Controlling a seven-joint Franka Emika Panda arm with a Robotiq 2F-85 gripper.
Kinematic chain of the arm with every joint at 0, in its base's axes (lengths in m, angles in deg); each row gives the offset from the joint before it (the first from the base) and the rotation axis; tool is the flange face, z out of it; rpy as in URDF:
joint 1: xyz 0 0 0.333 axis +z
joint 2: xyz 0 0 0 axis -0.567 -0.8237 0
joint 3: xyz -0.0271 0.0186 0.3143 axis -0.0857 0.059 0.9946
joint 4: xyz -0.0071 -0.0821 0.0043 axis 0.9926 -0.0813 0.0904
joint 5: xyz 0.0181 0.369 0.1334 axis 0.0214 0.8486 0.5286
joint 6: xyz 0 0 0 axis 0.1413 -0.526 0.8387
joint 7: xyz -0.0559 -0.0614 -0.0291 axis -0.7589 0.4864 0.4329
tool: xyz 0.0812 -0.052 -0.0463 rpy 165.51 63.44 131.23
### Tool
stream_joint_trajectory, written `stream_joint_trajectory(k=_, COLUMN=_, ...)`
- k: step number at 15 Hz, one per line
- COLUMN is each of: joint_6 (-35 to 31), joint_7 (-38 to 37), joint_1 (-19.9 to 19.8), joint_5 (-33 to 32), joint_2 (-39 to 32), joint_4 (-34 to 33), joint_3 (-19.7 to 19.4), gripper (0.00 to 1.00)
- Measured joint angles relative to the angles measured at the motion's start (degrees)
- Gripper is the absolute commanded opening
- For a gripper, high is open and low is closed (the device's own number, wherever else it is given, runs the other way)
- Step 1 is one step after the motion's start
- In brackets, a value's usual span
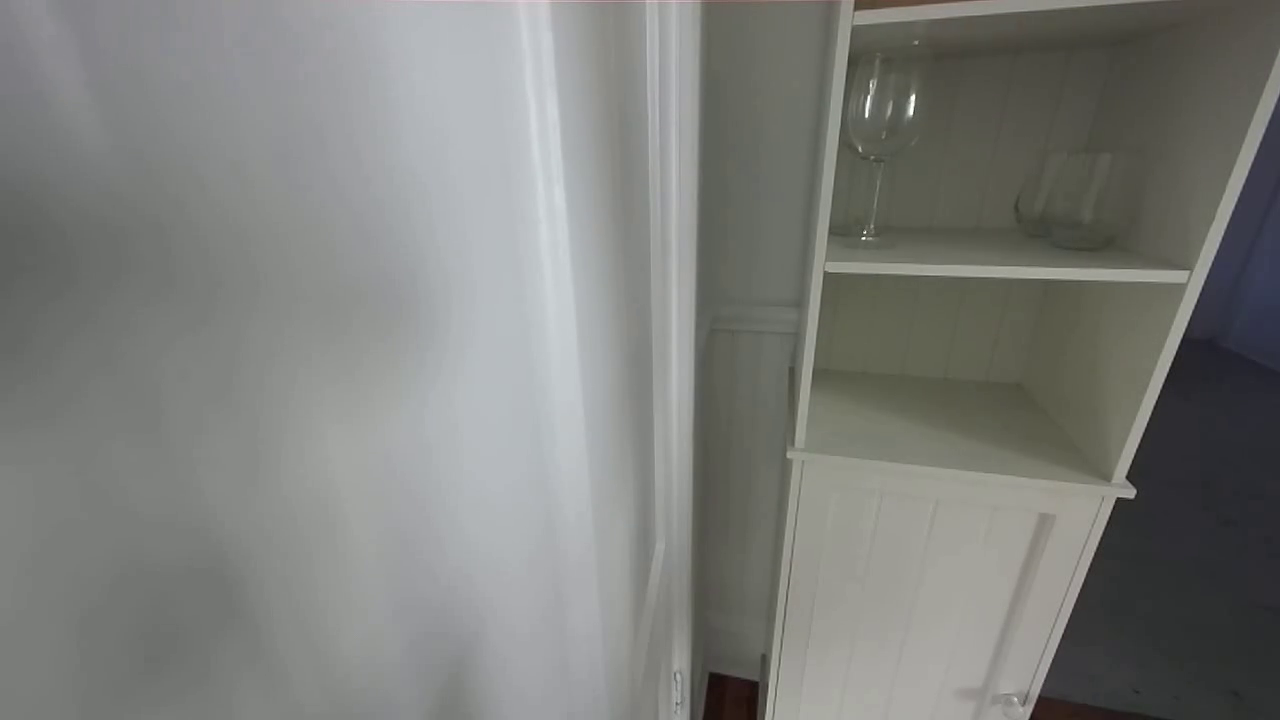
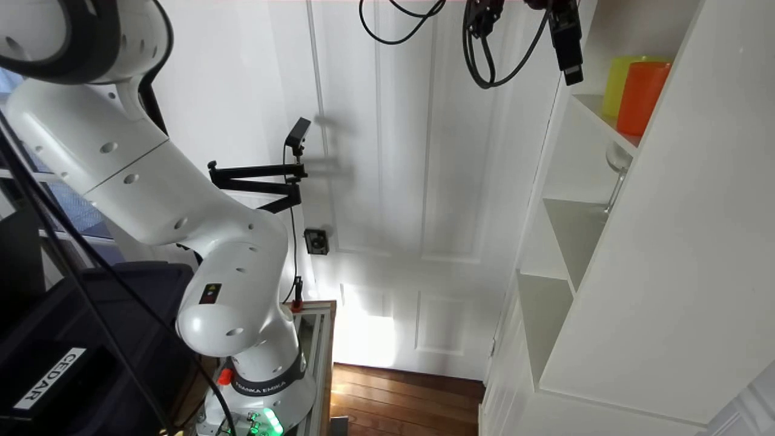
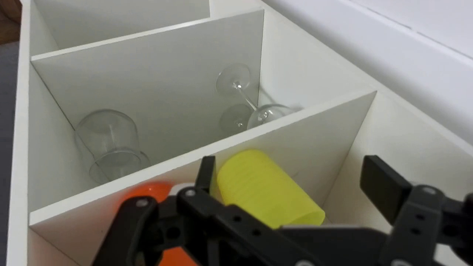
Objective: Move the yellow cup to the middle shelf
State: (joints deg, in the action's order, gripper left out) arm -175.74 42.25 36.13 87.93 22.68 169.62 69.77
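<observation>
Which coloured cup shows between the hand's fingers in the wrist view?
The yellow cup. It shows in the gap of the open hand; the orange cup is outside it, partly hidden.

The arm is glossy white and rounded, with grey dots, a black-and-red sticker, a dark band lettered FRANKA EMIKA and green lights. The hand is matte black, with blocky fingers and pale screws; black cables loop near it.

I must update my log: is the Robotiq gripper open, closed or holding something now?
Robotiq gripper: open, holding nothing; the yellow tumbler is not gripped.
</observation>
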Motion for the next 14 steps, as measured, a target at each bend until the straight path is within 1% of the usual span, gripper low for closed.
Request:
stream_joint_trajectory(k=4, joint_6=-6.41, joint_7=-6.32, joint_1=-1.54, joint_5=-0.58, joint_2=-2.04, joint_4=0.02, joint_3=2.26, gripper=1.0)
stream_joint_trajectory(k=6, joint_6=-8.25, joint_7=-9.72, joint_1=-2.35, joint_5=-1.98, joint_2=-2.53, joint_4=0.03, joint_3=3.1, gripper=1.0)
stream_joint_trajectory(k=10, joint_6=-8.12, joint_7=-15.79, joint_1=-4.22, joint_5=-6.12, joint_2=-2.59, joint_4=0.03, joint_3=3.55, gripper=1.0)
stream_joint_trajectory(k=14, joint_6=-8.15, joint_7=-17.57, joint_1=-4.65, joint_5=-6.96, joint_2=-2.61, joint_4=0.03, joint_3=3.25, gripper=1.0)
